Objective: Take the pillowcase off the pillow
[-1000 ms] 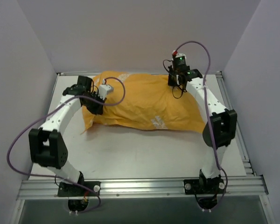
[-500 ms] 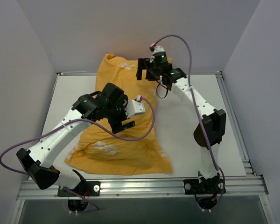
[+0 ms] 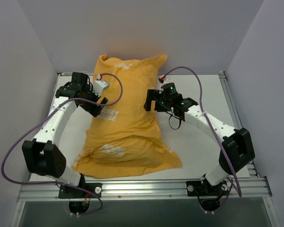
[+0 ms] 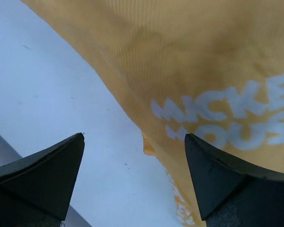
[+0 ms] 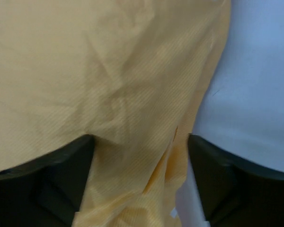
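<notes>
The orange-yellow pillowcase [image 3: 125, 123] lies lengthwise on the white table [image 3: 199, 156], its far end propped against the back wall. It looks stuffed, and the pillow is hidden inside it. My left gripper [image 3: 96, 105] is at the case's left edge. In the left wrist view that gripper [image 4: 135, 142] is open over bare table, with the printed edge of the pillowcase [image 4: 203, 61] by its right finger. My right gripper [image 3: 149, 100] is at the case's right edge. In the right wrist view the right gripper [image 5: 140, 142] has its jaws apart with wrinkled pillowcase [image 5: 109, 71] fabric between them.
Plain walls close in the left, back and right sides. An aluminium rail [image 3: 142, 189] carrying both arm bases runs along the near edge. Purple cables [image 3: 12, 146] loop off both arms. Bare table shows to the right of the case.
The case has swung from lying crosswise at the back to lying lengthwise towards the near edge. Both grippers, shut on it a second ago, have opened and now sit at its two sides.
</notes>
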Tool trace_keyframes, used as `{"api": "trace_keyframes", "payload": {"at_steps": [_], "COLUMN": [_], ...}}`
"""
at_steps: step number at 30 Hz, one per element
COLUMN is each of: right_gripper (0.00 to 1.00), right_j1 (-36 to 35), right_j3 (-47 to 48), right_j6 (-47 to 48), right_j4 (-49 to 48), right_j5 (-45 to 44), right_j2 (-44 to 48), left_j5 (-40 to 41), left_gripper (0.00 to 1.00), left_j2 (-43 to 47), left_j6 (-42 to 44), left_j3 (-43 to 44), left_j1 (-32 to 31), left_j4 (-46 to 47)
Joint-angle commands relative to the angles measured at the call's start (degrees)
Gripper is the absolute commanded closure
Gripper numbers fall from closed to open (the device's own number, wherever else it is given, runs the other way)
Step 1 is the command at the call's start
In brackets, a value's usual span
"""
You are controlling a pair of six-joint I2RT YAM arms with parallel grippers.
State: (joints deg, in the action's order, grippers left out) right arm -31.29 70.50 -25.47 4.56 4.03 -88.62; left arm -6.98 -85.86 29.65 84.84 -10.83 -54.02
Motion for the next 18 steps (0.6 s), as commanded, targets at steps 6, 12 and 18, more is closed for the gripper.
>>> {"api": "trace_keyframes", "payload": {"at_steps": [6, 12, 18], "right_gripper": [1.0, 1.0, 0.43], "right_j1": [2.0, 1.6, 1.5], "right_j3": [10.8, 53.3, 65.2], "right_j6": [-0.8, 1.7, 1.4], "right_j4": [-4.7, 8.0, 10.9], "right_j5": [8.5, 13.1, 11.0], "right_j2": [-17.4, -39.6, -42.3], "left_j5": [-9.6, -12.6, -11.5], "left_gripper": [0.66, 0.74, 0.58], "left_j2": [-2.6, 8.2, 15.6], "left_j6": [-4.6, -1.7, -3.1], "left_j3": [-8.7, -15.5, -16.0], "left_j1": [2.7, -7.7, -12.5], "left_j4": [5.7, 4.4, 3.8]}}
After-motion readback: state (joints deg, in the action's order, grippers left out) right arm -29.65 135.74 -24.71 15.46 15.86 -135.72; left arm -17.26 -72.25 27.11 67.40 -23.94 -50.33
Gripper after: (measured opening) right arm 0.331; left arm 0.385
